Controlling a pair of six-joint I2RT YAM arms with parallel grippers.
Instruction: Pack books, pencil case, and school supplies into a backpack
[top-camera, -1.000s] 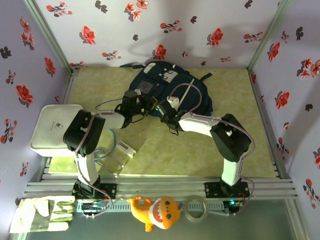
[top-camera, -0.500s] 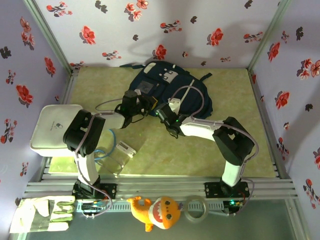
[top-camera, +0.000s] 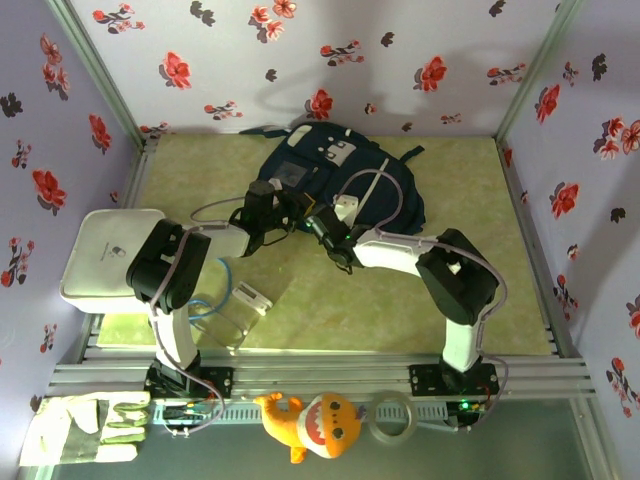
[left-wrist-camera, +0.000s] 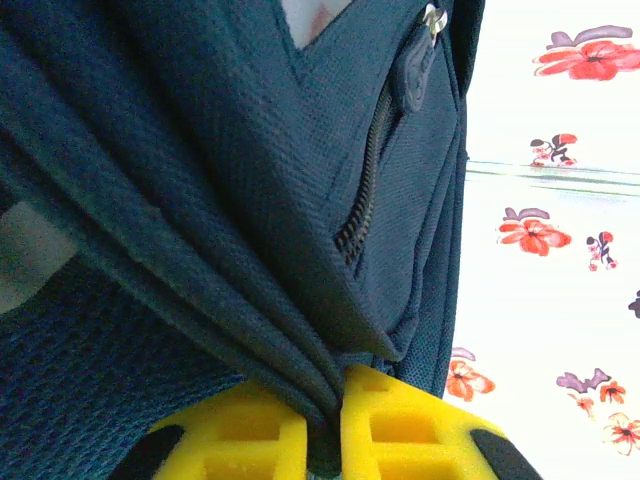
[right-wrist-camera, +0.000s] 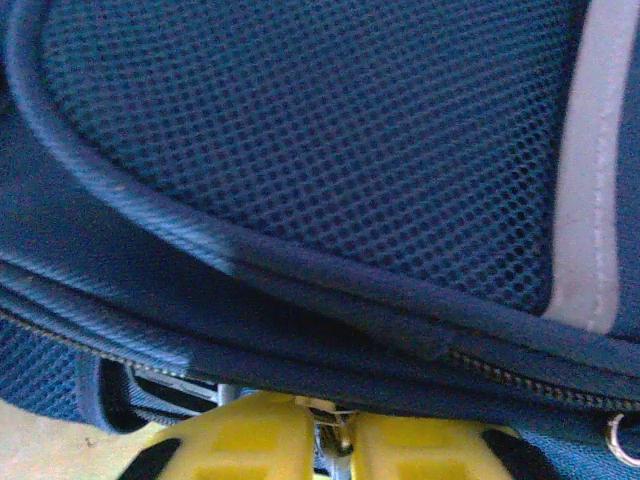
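On the top camera I am watching the backpack (top-camera: 345, 170) lying flat on the table (top-camera: 330, 315). The left gripper (top-camera: 293, 213) is pressing in at the backpack's near-left edge. The right gripper (top-camera: 322, 222) is sitting just beside it, also at the backpack's near edge. From up here I cannot tell how either pair of fingers stands. A white tray (top-camera: 105, 250) is resting well off to the backpack's near left.

On the left wrist camera the left gripper (left-wrist-camera: 325, 440) is pinching a gathered fold of the backpack (left-wrist-camera: 200, 150). Its yellow fingers (left-wrist-camera: 240, 440) are pressed together on the navy cloth. A zipper (left-wrist-camera: 365, 190) is running up the fabric just above that fold, and the flowered wall (left-wrist-camera: 560, 250) is showing past the backpack's right side.

On the right wrist camera the right gripper (right-wrist-camera: 330, 440) is sitting against the backpack (right-wrist-camera: 300, 120) below its mesh panel. Its fingers (right-wrist-camera: 260, 445) are drawn nearly together on a small metal piece (right-wrist-camera: 332, 432) at the zip seam. A grey strip (right-wrist-camera: 585, 180) is running down the backpack's right side.
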